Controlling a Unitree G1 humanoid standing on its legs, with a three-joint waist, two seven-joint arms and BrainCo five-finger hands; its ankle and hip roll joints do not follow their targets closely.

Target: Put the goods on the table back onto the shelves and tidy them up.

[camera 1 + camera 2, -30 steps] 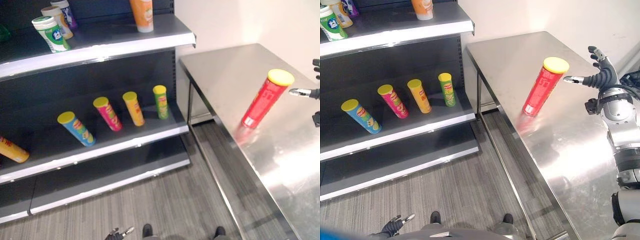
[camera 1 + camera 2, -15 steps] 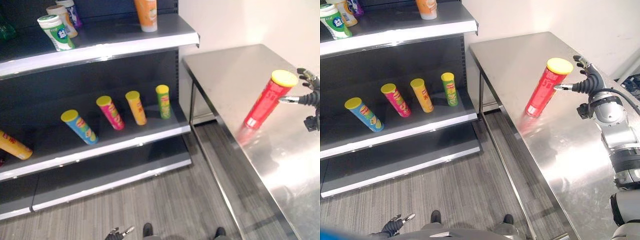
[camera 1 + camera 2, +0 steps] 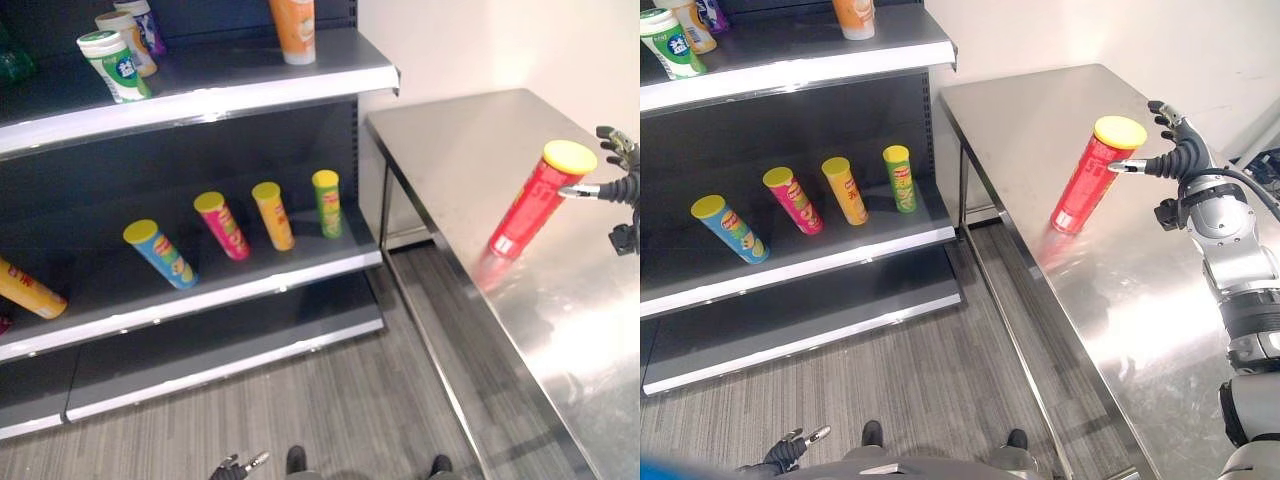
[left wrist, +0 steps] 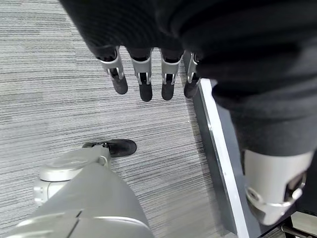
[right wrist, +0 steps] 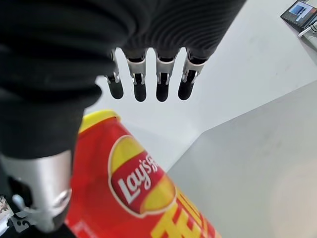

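A red chip can (image 3: 530,205) with a yellow lid stands upright on the steel table (image 3: 560,340), near its left edge. My right hand (image 3: 1185,160) is level with the can's top, on its right side. Its thumb tip reaches the can's wall just under the lid. In the right wrist view the fingers (image 5: 140,74) are straight and spread past the can (image 5: 143,188), not curled round it. My left hand (image 4: 143,74) hangs low over the grey floor with straight fingers, holding nothing.
The dark shelving unit stands left of the table. Its middle shelf (image 3: 250,285) carries blue (image 3: 160,255), pink (image 3: 222,225), orange (image 3: 272,215) and green (image 3: 326,203) cans, plus a yellow one (image 3: 25,290) standing at the far left. The top shelf holds a white-green bottle (image 3: 115,65) and an orange can (image 3: 293,28).
My right hand has come in from the right until its thumb reaches the red can. The can has stayed put. The view shifted slightly.
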